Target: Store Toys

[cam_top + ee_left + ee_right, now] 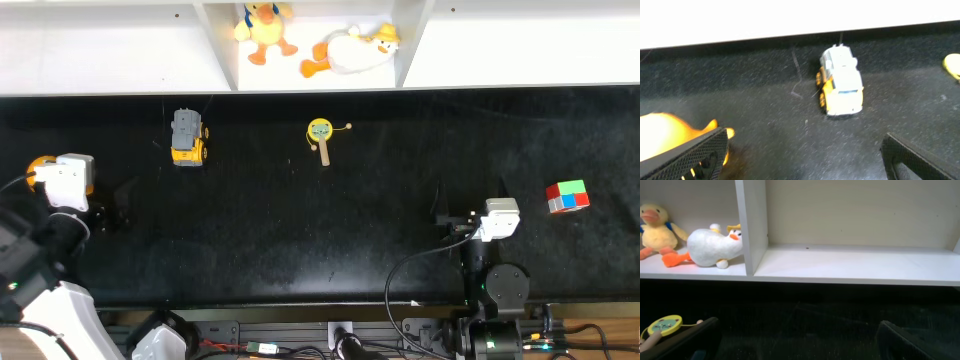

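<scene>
A yellow and grey toy truck (187,137) (841,90) stands on the black table near the shelf. A small drum rattle (321,135) (662,326) lies at the middle back. A colour cube (567,197) sits at the far right. At the left edge, an orange-yellow toy (38,168) (670,137) rests against the outside of one finger of my left gripper (108,208) (805,160), which is open with nothing between its fingers and short of the truck. My right gripper (447,222) (800,342) stands open and empty at the right front, facing the shelf.
The white shelf (120,60) (850,262) runs along the back. Its middle compartment holds a yellow duck plush (264,30) (655,227) and a white goose plush (352,52) (715,246). The compartment to the right is bare. Cables hang along the table's front edge.
</scene>
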